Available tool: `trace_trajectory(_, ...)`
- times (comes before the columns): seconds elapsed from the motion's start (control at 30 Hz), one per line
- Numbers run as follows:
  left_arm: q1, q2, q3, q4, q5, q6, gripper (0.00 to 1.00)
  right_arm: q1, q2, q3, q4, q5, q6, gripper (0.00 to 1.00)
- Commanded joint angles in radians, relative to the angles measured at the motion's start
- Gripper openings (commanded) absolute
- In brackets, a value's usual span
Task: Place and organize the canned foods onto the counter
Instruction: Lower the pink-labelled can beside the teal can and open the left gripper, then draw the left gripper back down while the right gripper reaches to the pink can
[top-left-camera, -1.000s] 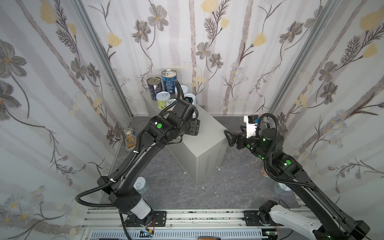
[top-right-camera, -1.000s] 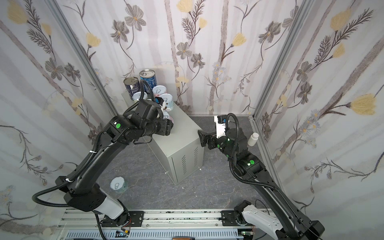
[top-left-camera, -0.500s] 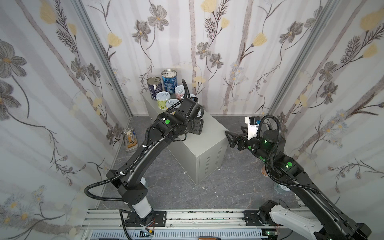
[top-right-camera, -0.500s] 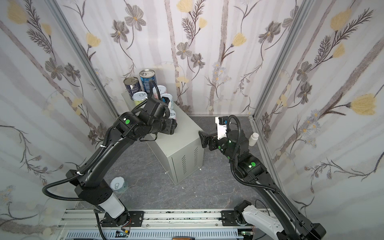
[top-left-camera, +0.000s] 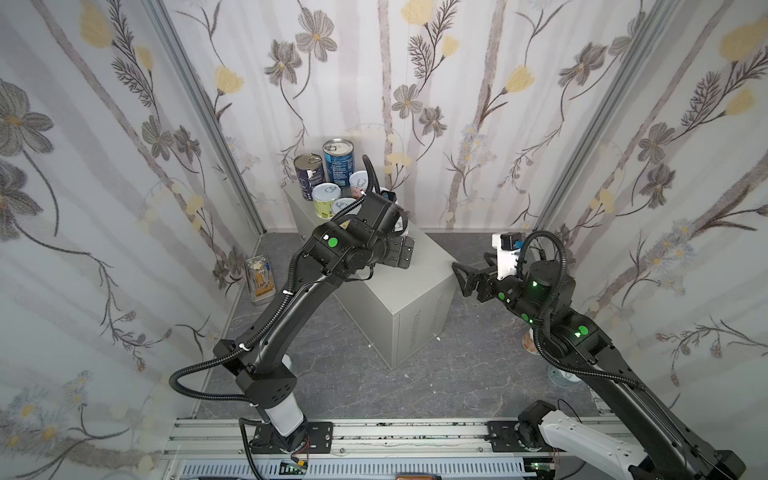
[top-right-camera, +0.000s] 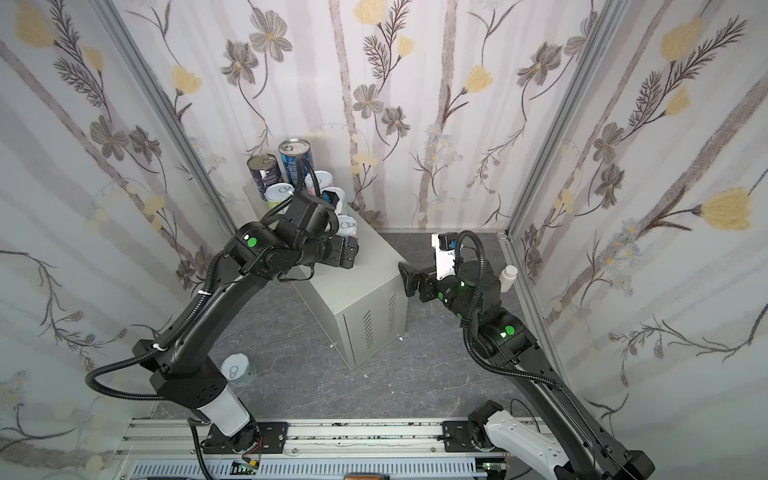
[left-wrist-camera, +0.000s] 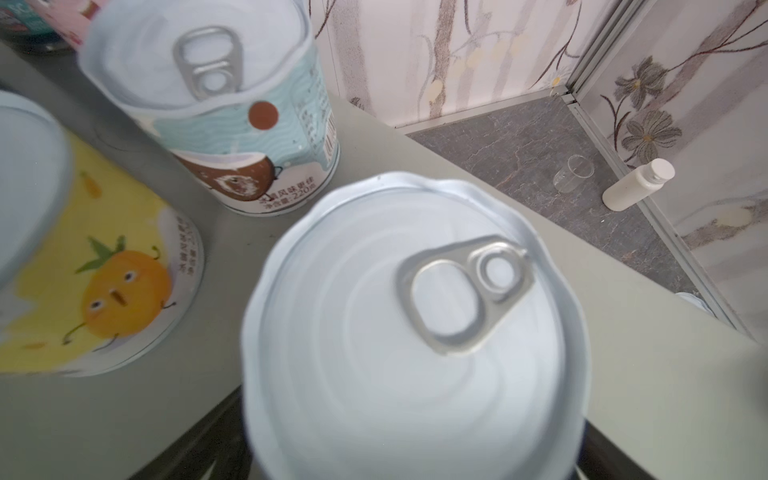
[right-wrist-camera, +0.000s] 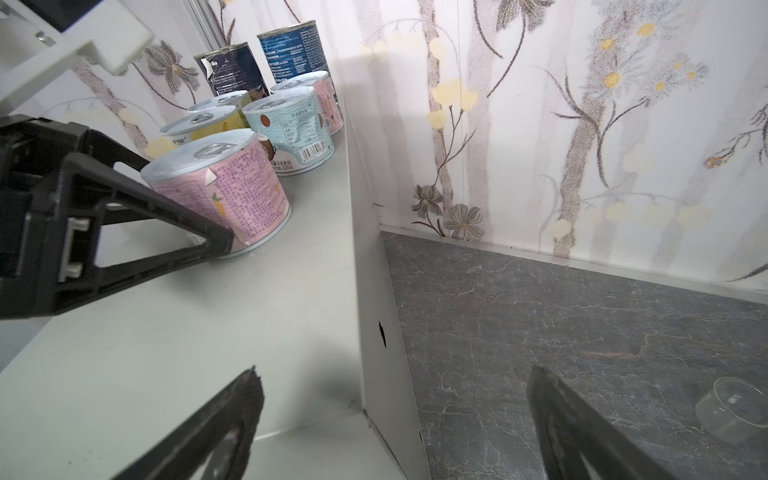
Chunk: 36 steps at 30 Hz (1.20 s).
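The grey counter (top-left-camera: 415, 286) carries two tall dark blue cans (top-left-camera: 338, 160) at its far end and several short pastel cans (right-wrist-camera: 291, 124) in front of them. My left gripper (top-left-camera: 399, 253) is open around the nearest pink can (right-wrist-camera: 220, 187), which stands on the counter top; its lid (left-wrist-camera: 415, 332) fills the left wrist view. One black finger (right-wrist-camera: 166, 232) lies beside the can's base. My right gripper (right-wrist-camera: 395, 436) hangs open and empty at the counter's right edge (top-right-camera: 409, 282). Another short can (top-right-camera: 237, 370) stands on the floor under the left arm.
A white pill bottle (top-right-camera: 508, 278) and a clear glass cup (left-wrist-camera: 575, 172) are on the dark floor by the right wall. A clear box (top-left-camera: 259, 276) leans at the left wall. Flowered walls close in on three sides.
The left gripper carried the pink can a little to the right over the counter top, set it beside the other short cans, and its jaws have come apart. The right arm has barely moved.
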Motion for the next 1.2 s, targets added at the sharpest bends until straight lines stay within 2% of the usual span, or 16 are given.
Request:
trace_trajectory(0.0, 0.002, -0.042, -0.015, -0.012, -0.029, 0.003, 1.00, 0.003, 0.006, 0.025, -0.002, -0.018, -0.014, 1.00)
trace_trajectory(0.17, 0.002, -0.131, -0.022, 0.010, -0.025, 0.009, 1.00, 0.022, 0.018, 0.068, -0.066, -0.031, -0.037, 1.00)
trace_trajectory(0.3, 0.001, -0.222, -0.068, 0.044, -0.053, -0.006, 1.00, 0.097, 0.051, 0.135, -0.136, 0.033, -0.063, 1.00)
trace_trajectory(0.4, 0.001, -0.324, -0.203, 0.104, -0.102, -0.029, 1.00, 0.135, 0.070, 0.171, -0.151, 0.043, -0.059, 1.00)
trace_trajectory(0.63, 0.009, -0.663, -0.693, 0.294, -0.222, -0.109, 1.00, 0.234, 0.168, 0.269, -0.186, 0.093, -0.043, 0.90)
trace_trajectory(0.77, 0.015, -0.790, -0.858, 0.324, -0.276, -0.183, 1.00, 0.289, 0.242, 0.304, -0.161, 0.137, 0.019, 0.89)
trace_trajectory(0.97, 0.018, -0.896, -1.117, 0.400, -0.308, -0.254, 1.00, 0.334, 0.360, 0.373, -0.123, 0.193, 0.042, 0.94)
trace_trajectory(1.17, 0.018, -0.928, -1.252, 0.455, -0.297, -0.275, 1.00, 0.353, 0.480, 0.480, -0.126, 0.245, 0.038, 1.00)
